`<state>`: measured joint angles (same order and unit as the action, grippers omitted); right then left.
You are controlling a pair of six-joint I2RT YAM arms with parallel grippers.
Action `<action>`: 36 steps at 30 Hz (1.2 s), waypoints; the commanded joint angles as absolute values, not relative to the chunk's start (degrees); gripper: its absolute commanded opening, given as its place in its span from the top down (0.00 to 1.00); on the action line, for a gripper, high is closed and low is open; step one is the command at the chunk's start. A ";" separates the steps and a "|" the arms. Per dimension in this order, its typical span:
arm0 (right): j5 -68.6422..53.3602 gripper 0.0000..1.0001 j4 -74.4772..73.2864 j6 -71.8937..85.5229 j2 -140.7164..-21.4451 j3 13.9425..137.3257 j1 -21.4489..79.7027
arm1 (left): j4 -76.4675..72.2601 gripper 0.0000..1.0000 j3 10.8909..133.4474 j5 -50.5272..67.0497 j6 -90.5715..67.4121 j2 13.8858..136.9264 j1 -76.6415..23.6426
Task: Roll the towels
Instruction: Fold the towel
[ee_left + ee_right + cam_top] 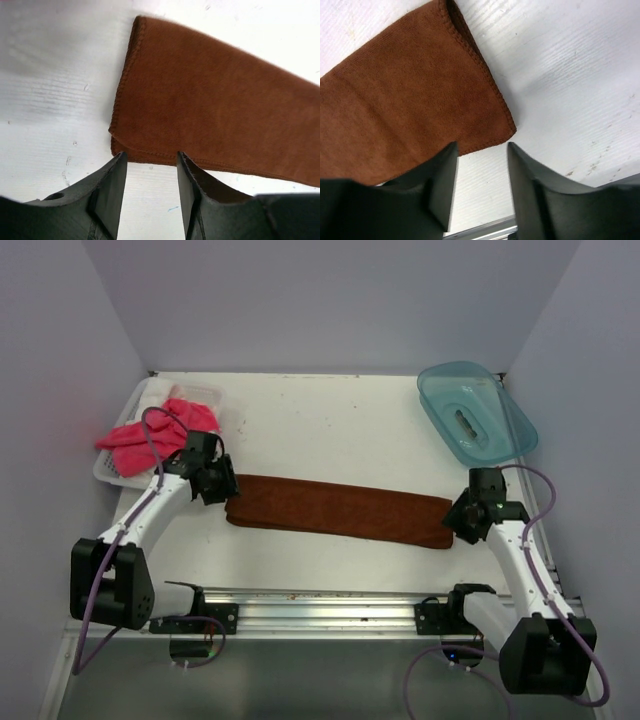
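we see brown towel (pixel 338 512) flat, left gripper (pixel 151 157) jaws apart at its left end, right gripper (pixel 482 147) jaws apart at right end

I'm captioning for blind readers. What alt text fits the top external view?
A rust-brown towel, folded into a long strip, lies across a white table, the left gripper at its left end and the right gripper at its right end. A pink-red towel sits in a white basket back left; a teal tub back right.
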<state>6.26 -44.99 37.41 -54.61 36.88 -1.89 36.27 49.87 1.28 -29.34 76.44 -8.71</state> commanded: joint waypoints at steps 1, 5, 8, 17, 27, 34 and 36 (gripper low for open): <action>7.04 0.58 -43.25 35.86 -56.51 40.43 -2.02 | 34.02 0.53 53.09 2.19 -29.00 73.30 -9.40; 5.02 0.80 -39.29 33.67 -62.91 42.18 -1.93 | 31.47 0.65 52.56 5.52 -31.19 74.97 -13.26; 5.18 0.85 -37.89 32.26 -69.60 44.03 -1.93 | 27.35 0.65 49.23 7.99 -33.74 76.55 -16.95; 6.07 0.71 -34.02 30.94 -80.23 42.81 -1.93 | 24.96 0.67 46.14 3.61 -34.37 83.40 -18.19; 10.19 0.56 -37.88 29.71 -73.75 43.68 -2.02 | 27.42 0.67 46.85 0.18 -33.22 85.34 -17.23; 11.60 0.49 -38.23 28.39 -79.35 46.76 -2.55 | 27.16 0.68 46.50 0.26 -32.70 85.52 -16.70; 11.08 0.49 -37.62 28.83 -80.76 46.93 -2.72 | 27.16 0.68 46.32 0.26 -32.61 85.26 -16.70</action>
